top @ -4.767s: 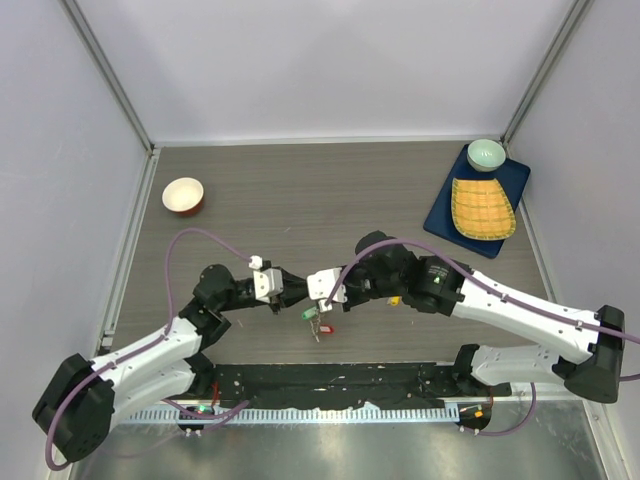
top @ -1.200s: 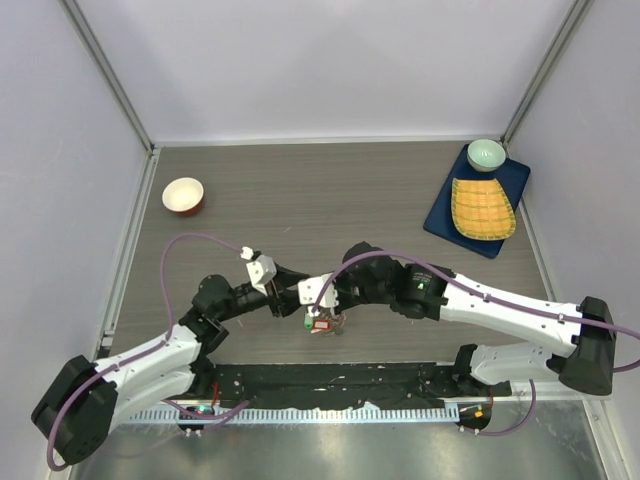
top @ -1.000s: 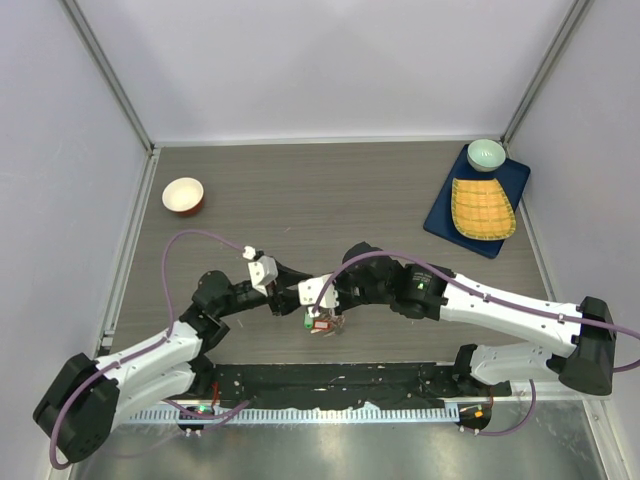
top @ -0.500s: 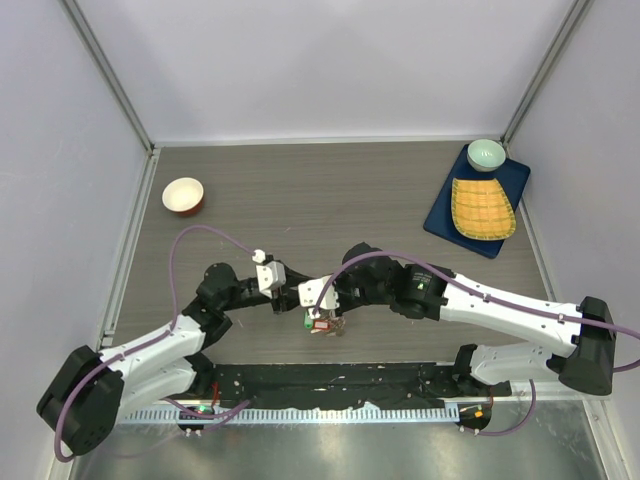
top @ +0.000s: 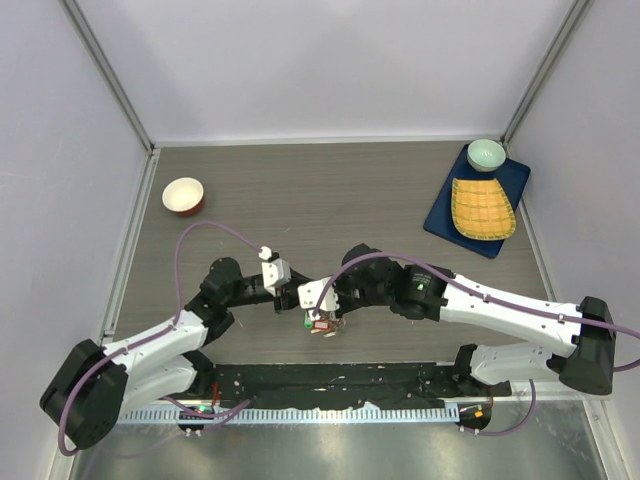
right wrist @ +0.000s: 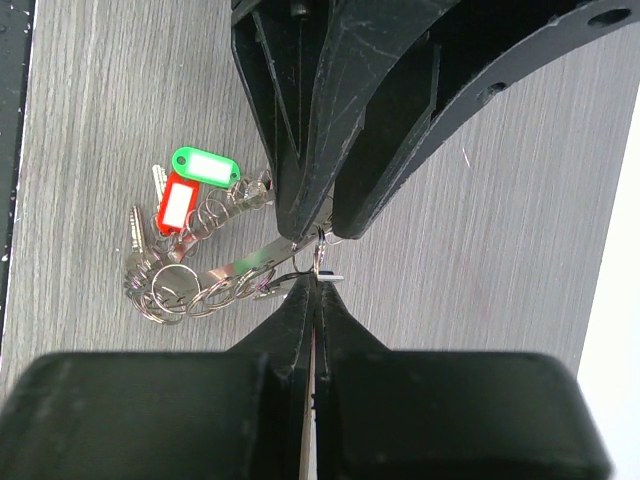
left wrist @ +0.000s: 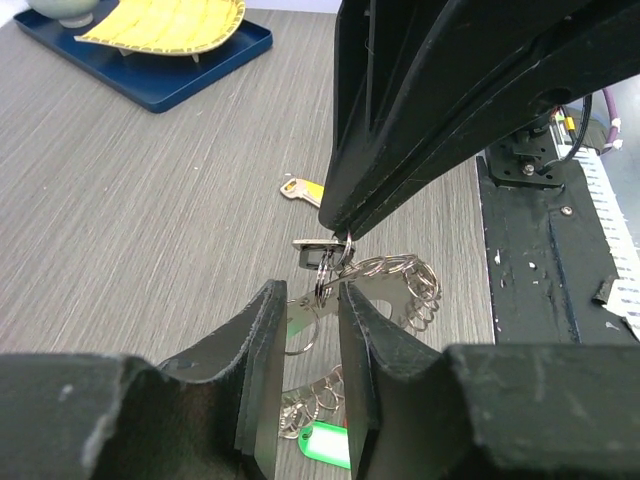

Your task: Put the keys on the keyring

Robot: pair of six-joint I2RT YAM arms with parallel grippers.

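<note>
Keyring (right wrist: 200, 288) hangs bunched above the worktop (left wrist: 150, 200), one end pinched in the shut right fingers (right wrist: 285, 325). Left fingers (left wrist: 262, 345) stand narrow around that end, contact unclear. Arms largely hide it overhead.

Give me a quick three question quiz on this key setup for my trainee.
1. True or false: the right fingers are pinched shut.
2. Which tag lies right beside the green tag? A red, B blue, C purple.
3. What stands on the tray along with the yellow plate?
Key: 1 true. 2 A, the red tag. 3 a pale green bowl.
</note>
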